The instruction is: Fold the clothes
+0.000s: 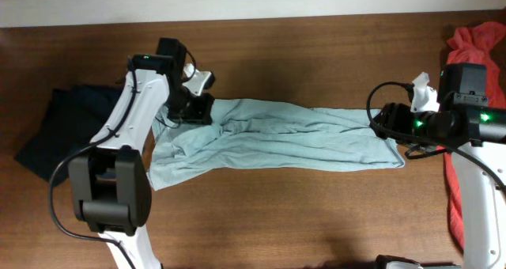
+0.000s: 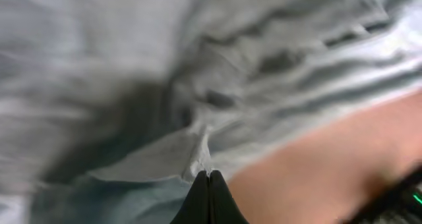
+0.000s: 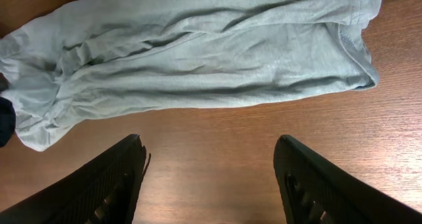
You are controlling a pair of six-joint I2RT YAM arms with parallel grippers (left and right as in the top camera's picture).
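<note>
Overhead, at nine o'clock on the table (image 1: 277, 214), a dark navy garment (image 1: 55, 130) lies bunched at the edge, beside my left arm. To its three o'clock side my left gripper (image 1: 199, 112) is raised over the left end of the T-shirt (image 1: 277, 138). The pale grey-blue cloth lies crumpled and drawn out in a long band across the middle of the table, running from nine o'clock to three o'clock.

Left wrist view, much blurred: my two fingers (image 2: 209, 197) are pressed tight together at six o'clock, and a ridge of the T-shirt (image 2: 198, 72) rises straight into their tips, so I am pinching a fold of it.

At the shirt's right end my right gripper (image 1: 379, 123) hangs just beside the cloth. In the right wrist view its fingers (image 3: 112, 178) stand wide apart and grasp nothing. Bare wood (image 3: 211, 132) shows between them, and the T-shirt (image 3: 198, 53) spreads across at twelve o'clock, clear of both tips.

Overhead at about two o'clock, a red-orange garment (image 1: 474, 39) lies at the table's right edge, behind my right arm — well apart from the shirt
</note>
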